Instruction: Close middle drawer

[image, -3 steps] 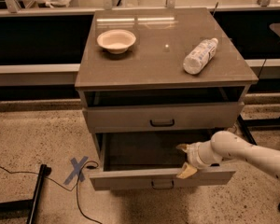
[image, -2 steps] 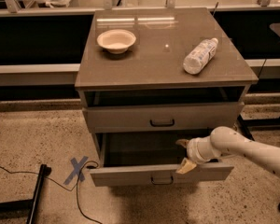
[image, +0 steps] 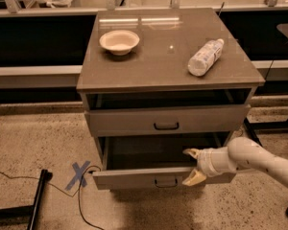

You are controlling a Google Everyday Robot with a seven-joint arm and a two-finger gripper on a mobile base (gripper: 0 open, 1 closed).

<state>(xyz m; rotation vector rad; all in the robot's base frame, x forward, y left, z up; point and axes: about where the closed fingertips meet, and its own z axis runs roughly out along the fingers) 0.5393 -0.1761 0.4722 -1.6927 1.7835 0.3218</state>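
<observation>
In the camera view, I'm seeing the wide grey wooden middle drawer (image: 129, 179) hanging pulled out beneath the grey upper drawer (image: 120, 123). My cream two-finger gripper (image: 192, 166) is straddling its front's top edge, right of the small dark loop handle (image: 166, 181), fingers spread apart.

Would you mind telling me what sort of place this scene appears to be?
Probably a robotics lab or test area: a blue tape cross and loose cable on the speckled floor, long benches behind the cabinet. The gripper sits at the open drawer's front edge.
</observation>
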